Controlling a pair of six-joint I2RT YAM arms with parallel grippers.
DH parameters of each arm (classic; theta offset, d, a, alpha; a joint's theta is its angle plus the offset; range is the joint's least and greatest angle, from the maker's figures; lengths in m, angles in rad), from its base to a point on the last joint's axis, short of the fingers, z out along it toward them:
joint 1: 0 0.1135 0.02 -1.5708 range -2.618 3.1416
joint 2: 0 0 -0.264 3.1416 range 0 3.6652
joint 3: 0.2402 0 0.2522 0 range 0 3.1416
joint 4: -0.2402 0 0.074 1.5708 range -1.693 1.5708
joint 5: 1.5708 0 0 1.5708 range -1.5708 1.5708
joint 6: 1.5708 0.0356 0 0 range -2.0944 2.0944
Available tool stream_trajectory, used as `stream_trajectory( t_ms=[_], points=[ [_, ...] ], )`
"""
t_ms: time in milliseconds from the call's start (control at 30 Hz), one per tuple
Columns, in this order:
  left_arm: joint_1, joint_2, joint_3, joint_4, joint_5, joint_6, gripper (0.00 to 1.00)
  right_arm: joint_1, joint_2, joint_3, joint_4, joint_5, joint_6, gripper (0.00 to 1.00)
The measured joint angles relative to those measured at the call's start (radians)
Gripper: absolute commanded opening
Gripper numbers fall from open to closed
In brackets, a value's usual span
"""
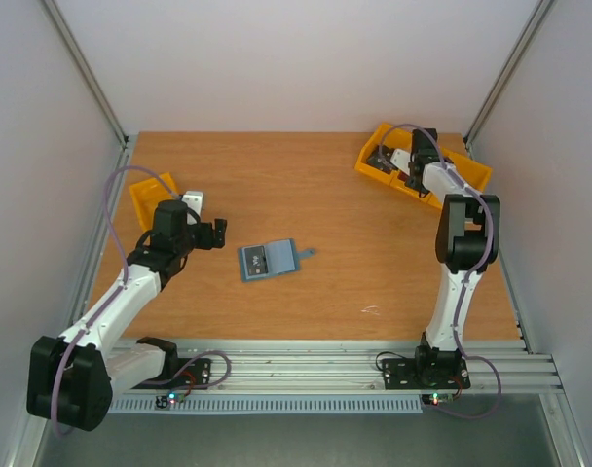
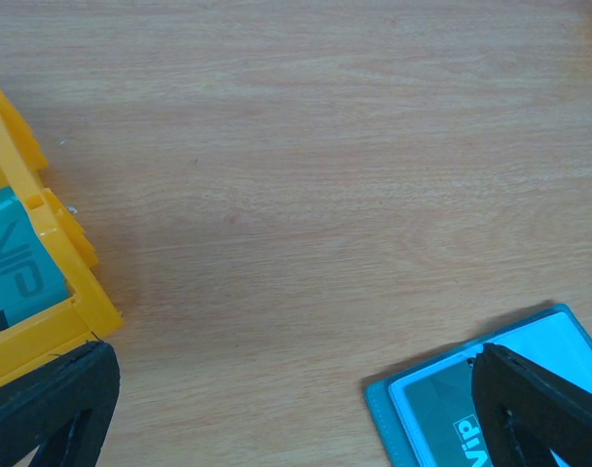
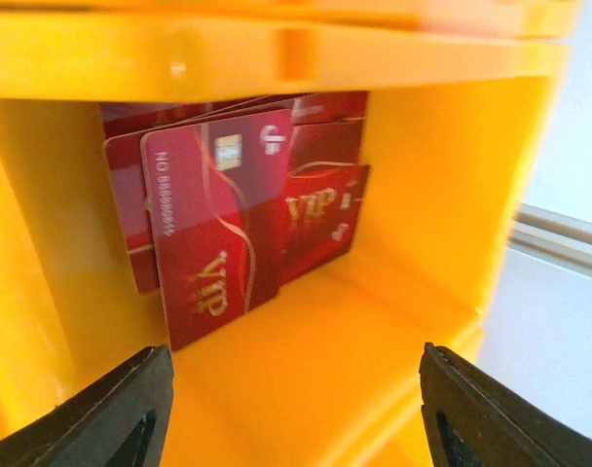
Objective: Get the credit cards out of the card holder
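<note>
Several red cards [image 3: 218, 224] marked "VIP" stand inside the yellow bin [image 3: 427, 195].

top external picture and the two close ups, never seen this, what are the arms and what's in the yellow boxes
The top external picture looks down on a wooden table with two robot arms bolted at its near edge. Each close-up comes from a wrist camera; the dark shapes at the bottom are that gripper's fingers. In the middle lies an open teal card holder with a card in it. The left gripper hovers open between it and a yellow bin holding a teal card. The right gripper is open over the other yellow bin, which holds red VIP cards. Neither holds anything.
</note>
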Motion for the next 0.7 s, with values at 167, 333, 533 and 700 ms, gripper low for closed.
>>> stream_trajectory(
  t_ms=[167,333,533,700],
  points=[
    [0.0,-0.016,0.0,0.0,0.003,0.0,1.0,0.0,-0.092,0.026,-0.068,-0.039,0.06,0.78],
    [0.0,-0.053,0.0,0.0,0.021,-0.016,0.99,0.013,-0.158,0.167,-0.164,-0.06,0.222,0.77],
    [0.006,-0.103,-0.016,0.007,0.103,-0.141,0.99,0.087,-0.301,0.269,-0.309,-0.218,0.607,0.74],
    [0.012,-0.135,-0.082,0.038,0.179,-0.241,1.0,0.154,-0.465,0.172,-0.323,-0.438,0.925,0.7]
  ],
)
